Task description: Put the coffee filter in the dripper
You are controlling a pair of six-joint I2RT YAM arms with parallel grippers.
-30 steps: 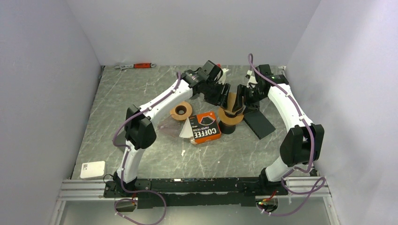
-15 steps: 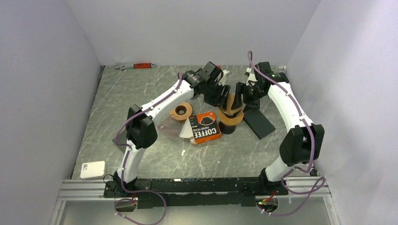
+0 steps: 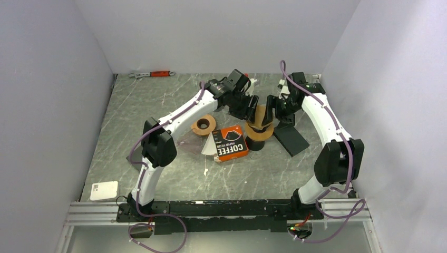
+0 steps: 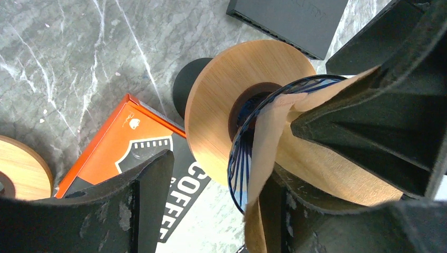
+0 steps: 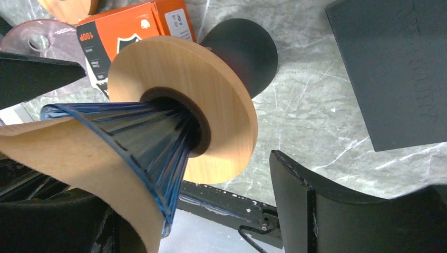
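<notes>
Left wrist view shows the brown paper filter [image 4: 263, 137] seated in the wooden-collared dripper [image 4: 216, 105], left gripper [image 3: 249, 109] part open and right gripper [image 3: 271, 109] spread wide, gripping nothing.

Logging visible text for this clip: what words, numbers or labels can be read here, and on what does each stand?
"COFFEE": large, on the top face of the orange box.
"PAPER FILTER": smaller, on the same face.
"100P": on the box's side, in the right wrist view.
Fine print on the box: too small to read.
Faint raised marks on the black slab: unreadable.
Label on the white pad: too small to read.
</notes>
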